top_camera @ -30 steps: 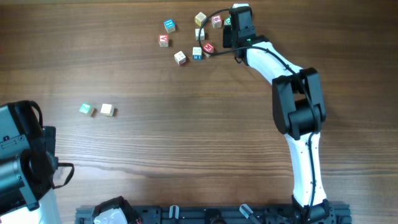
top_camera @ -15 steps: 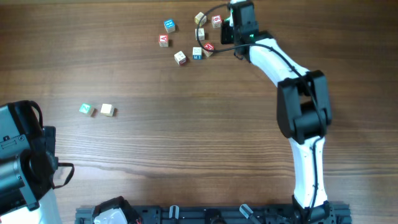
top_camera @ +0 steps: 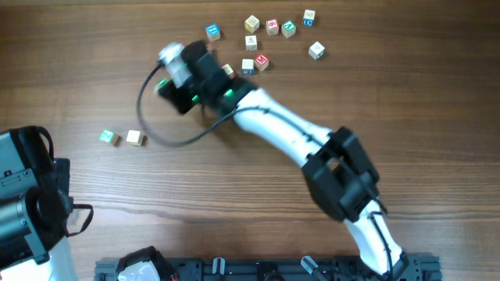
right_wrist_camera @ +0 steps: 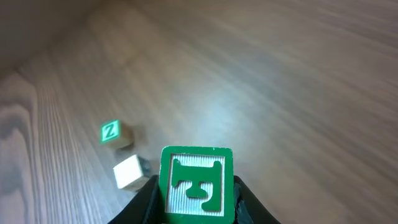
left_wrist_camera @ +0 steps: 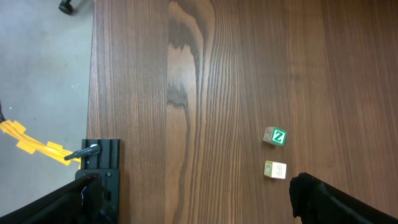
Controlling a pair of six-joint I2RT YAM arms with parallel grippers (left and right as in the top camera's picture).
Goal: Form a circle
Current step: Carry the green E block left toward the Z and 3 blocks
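Note:
The circle's cubes at the table's left are a green Z cube (top_camera: 109, 137) (left_wrist_camera: 274, 136) (right_wrist_camera: 112, 132) and a pale cube (top_camera: 135, 138) (left_wrist_camera: 275, 170) (right_wrist_camera: 129, 171) marked 3, lying side by side and a little apart. My right gripper (right_wrist_camera: 197, 202) is shut on a third cube with a green letter face (right_wrist_camera: 197, 183), held above the wood a short way right of that pair. In the overhead view the held cube shows green at the right gripper's fingertips. My left gripper (left_wrist_camera: 199, 208) is open, with nothing between its fingers, and the 3 cube lies on the table, well away from them.
Several similar letter cubes lie scattered at the back of the table (top_camera: 262, 60). The right arm (top_camera: 289, 133) reaches diagonally across the middle. The table's left edge (left_wrist_camera: 92, 93) and a black mount (left_wrist_camera: 102, 162) show in the left wrist view.
The right arm has swung from the scatter at the back far to the left and forward, toward the two cubes, with the green-faced cube in its jaws. The left arm has not moved.

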